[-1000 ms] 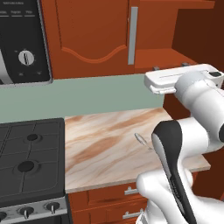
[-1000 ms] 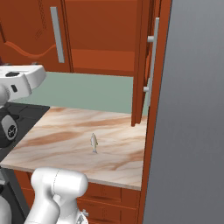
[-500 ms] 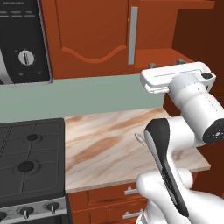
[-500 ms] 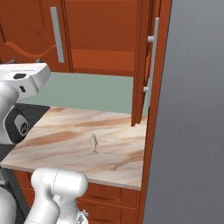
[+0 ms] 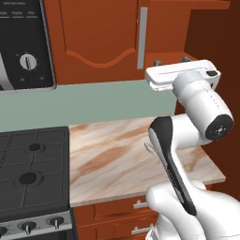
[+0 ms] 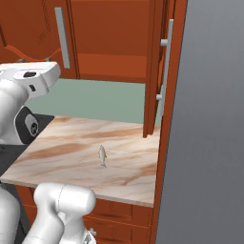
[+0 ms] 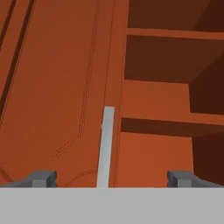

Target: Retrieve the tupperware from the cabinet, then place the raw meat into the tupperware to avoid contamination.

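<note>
From the left base view you see the arm raised in front of the cabinet (image 5: 101, 33), its one closed door carrying a long grey bar handle (image 5: 142, 38), with the marbled surface (image 5: 117, 159) below; a stove (image 5: 28, 178) sits at the left and an oven panel with one dial (image 5: 28, 62) above it. In the right base view the cabinet's right door (image 6: 157, 71) stands swung open, edge-on to you, and a single piece of raw meat (image 6: 102, 156), a small silvery fish-like sliver, lies alone near the middle of the surface, well apart from the arm. It will likely be light, soft and slippery, so plan to pinch it across its thicker middle rather than its tapered ends. In the hand view the end effector (image 7: 112, 178) is spread wide with nothing between its two tips, pointing at the closed door's handle and, to the right, the open cabinet interior with its shelves (image 7: 157, 118). You cannot make out the tupperware on the shelves from here; expect it to be light and rigid, best taken by a side wall.
</note>
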